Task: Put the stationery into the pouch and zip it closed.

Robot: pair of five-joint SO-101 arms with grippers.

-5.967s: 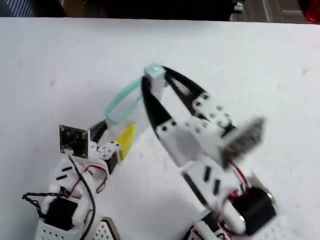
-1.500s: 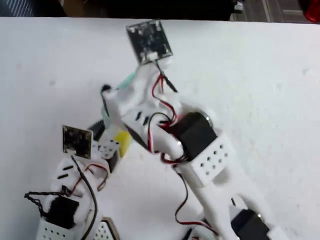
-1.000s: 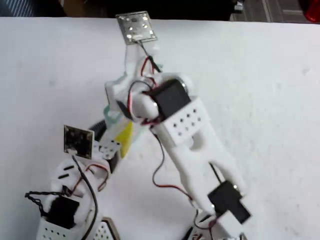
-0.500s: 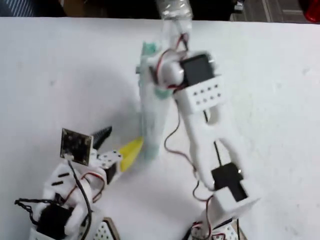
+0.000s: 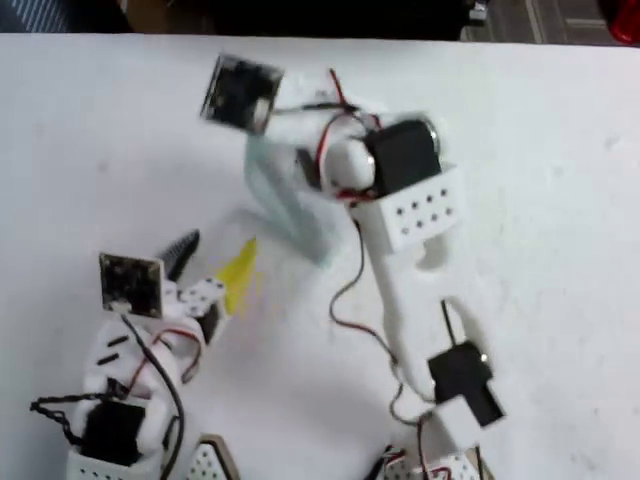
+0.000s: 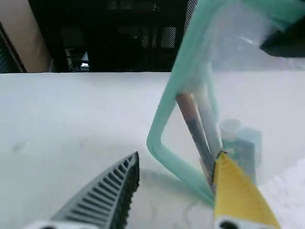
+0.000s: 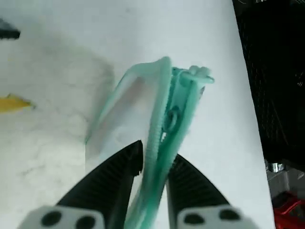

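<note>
Right pincer (image 7: 155, 157) is clenched on the pouch (image 5: 290, 200), biting its zip edge. In the high view the pouch sits near 11 o'clock of the desk (image 5: 520, 150) middle, held up on edge. Left pincer (image 5: 218, 248) is released, jaws wide, nothing in them, down at 8 o'clock.

Key relation: the pouch lies at 1 o'clock from the left pincer, near but apart, with its long axis running 11-to-5. The right arm is nearer and already has it. Pens (image 6: 193, 129) stand inside along that axis.

The zip pull (image 7: 172, 119) sits on the teeth just past the right fingertips. We judge zipping is what's left, so the left pincer likely has to reach that pull.

Hard to make out:
- The right wrist covers the pouch's upper end in the high view.
- We can't tell how far the zip is shut.
- We can't tell whether the lower corner touches the desk.
- A pale block (image 6: 240, 143) beside the pens may be inside or behind.
</note>
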